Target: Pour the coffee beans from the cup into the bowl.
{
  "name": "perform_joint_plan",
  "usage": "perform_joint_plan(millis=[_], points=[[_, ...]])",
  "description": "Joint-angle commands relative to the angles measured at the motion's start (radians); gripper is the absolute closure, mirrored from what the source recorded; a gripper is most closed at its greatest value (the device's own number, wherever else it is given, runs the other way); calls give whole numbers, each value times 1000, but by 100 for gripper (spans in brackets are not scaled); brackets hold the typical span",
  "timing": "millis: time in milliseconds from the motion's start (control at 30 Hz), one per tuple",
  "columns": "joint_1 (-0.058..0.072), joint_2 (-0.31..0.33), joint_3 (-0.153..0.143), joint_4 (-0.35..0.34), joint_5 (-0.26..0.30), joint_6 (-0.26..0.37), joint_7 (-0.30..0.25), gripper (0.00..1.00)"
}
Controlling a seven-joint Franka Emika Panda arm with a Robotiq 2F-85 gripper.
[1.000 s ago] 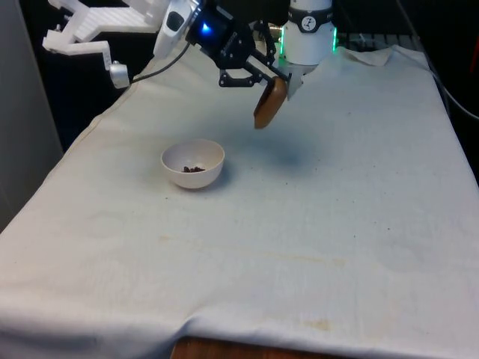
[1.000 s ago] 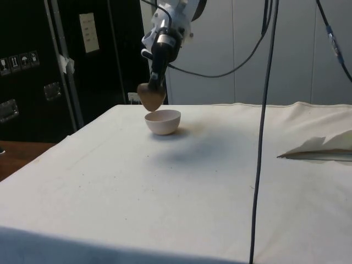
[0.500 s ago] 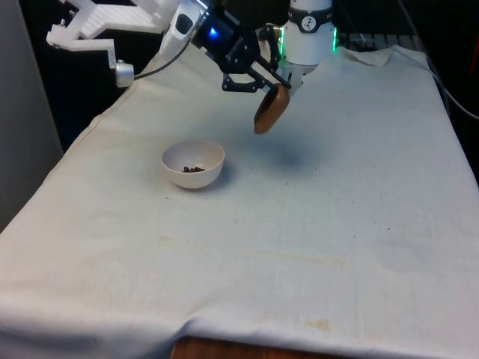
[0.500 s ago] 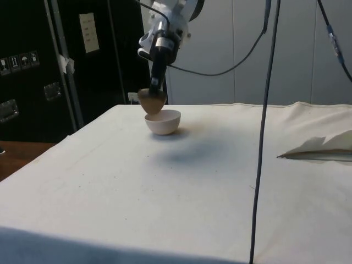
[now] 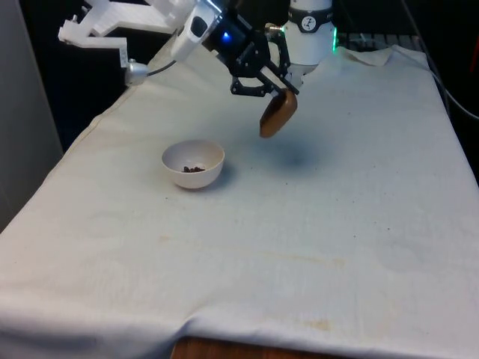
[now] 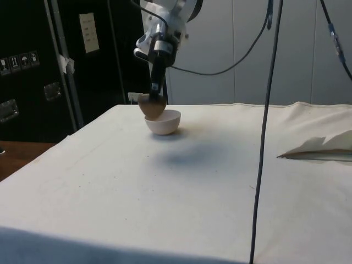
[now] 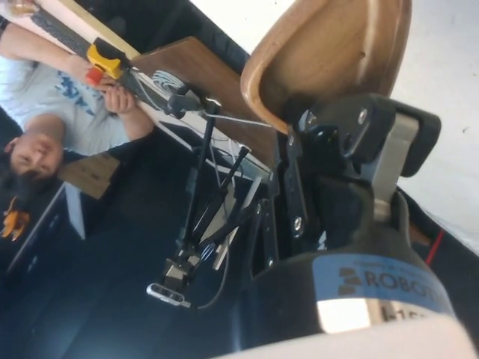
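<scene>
A smooth rounded wooden cup (image 5: 278,114) was held tilted, clamped at its rim by the gripper (image 5: 281,90), above the cloth beside the round white bowl (image 5: 193,164) with dark beans (image 5: 194,169).

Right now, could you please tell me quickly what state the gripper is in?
Gripper: closed on the rim of the brown cup, holding it tilted in the air, away from the white bowl.

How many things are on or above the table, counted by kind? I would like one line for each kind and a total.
Bowl: 1, white bowl holding coffee beans.
Cup: 1, brown cup, held tilted in the hand.
Cloth: 1, white cloth.
Total: 3.
</scene>
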Motion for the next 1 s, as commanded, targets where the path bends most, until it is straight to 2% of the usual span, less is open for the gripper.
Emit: perform_joint_plan(millis=[0,200,233,267,467,500,533,567,800,833,867,967], points=[[13,-11,-5,-12,-9,26,10,99],[13,-26,19,-30,-30,62,19,99],[0,-15,24,-17,-21,37,9,99],[13,-28,23,-32,-34,67,21,99],[12,-45,51,-52,-58,105,32,99],[0,-38,60,-44,-53,87,23,99],[12,-50,59,-58,-64,116,35,99],[13,-52,63,-61,-66,122,36,99],[12,-67,91,-80,-90,159,50,99],[0,-58,97,-69,-84,137,40,99],[11,-71,99,-85,-97,170,55,99],[11,-77,112,-94,-104,187,61,99]])
